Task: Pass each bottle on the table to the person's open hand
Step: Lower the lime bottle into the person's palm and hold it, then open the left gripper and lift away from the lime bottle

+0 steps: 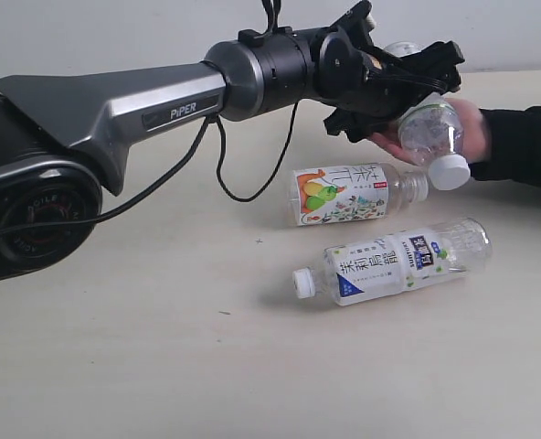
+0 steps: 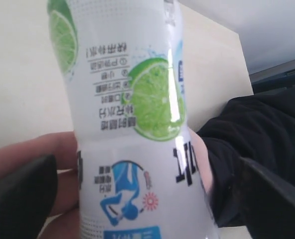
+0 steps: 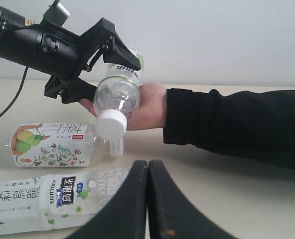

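My left gripper (image 1: 403, 91) reaches to the upper right of the exterior view. It stands open around the green lime-label bottle (image 1: 430, 133), with a gap on each side of the bottle (image 2: 137, 99) in the left wrist view. That bottle lies cap-down in the person's open hand (image 1: 476, 123), whose fingers (image 2: 28, 154) show beside it. The pear-picture bottle (image 1: 344, 194) and the blue-label bottle (image 1: 398, 261) lie on their sides on the table (image 1: 161, 347). My right gripper (image 3: 147, 169) is shut and empty, above the table near the blue-label bottle (image 3: 48, 199). The pink-and-white bottle is out of view.
The person's black sleeve (image 1: 526, 146) runs in from the right edge. A black cable (image 1: 252, 174) hangs from my left arm (image 1: 133, 110) in a loop.
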Available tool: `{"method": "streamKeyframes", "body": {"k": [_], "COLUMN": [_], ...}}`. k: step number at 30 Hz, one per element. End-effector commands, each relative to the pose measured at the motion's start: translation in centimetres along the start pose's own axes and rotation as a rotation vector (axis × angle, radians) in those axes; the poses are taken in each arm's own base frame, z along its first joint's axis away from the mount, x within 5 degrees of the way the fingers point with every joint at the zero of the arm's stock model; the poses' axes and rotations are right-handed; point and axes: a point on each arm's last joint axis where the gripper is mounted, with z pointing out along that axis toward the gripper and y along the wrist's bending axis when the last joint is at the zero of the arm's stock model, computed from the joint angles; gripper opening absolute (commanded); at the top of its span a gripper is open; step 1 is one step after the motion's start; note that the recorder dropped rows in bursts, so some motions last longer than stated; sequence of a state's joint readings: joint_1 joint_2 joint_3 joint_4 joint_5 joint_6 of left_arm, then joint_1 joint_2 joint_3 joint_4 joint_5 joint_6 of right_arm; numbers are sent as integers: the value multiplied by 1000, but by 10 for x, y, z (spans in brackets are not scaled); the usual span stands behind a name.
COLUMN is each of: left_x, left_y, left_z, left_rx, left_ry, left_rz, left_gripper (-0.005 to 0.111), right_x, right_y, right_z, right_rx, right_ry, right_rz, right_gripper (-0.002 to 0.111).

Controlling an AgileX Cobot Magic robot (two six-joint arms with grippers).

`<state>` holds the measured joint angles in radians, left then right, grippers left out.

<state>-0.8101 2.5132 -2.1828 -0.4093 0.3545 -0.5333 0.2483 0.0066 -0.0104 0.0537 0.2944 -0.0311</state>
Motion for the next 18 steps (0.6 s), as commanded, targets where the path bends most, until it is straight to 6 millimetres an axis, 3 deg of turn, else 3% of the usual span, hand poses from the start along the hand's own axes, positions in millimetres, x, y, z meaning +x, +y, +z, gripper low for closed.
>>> {"method": "streamKeyframes", "body": {"k": [1, 7, 18], "left_x": [-7, -11, -36], "left_y": [-1, -8, -39], "left_z": [-4, -13, -66], "left_rx": [2, -5, -49], "left_ry": [-14, 4, 30], "left_rz": [13, 94, 388], "left_gripper": [91, 90, 90], "right_x": [1, 1, 1], "right_y": [0, 0, 0], "right_z": [0, 0, 0], "right_rx": [4, 4, 5], "right_ry": [-4, -4, -4], "right_rz": [1, 1, -3], "right_gripper": [0, 0, 0]}}
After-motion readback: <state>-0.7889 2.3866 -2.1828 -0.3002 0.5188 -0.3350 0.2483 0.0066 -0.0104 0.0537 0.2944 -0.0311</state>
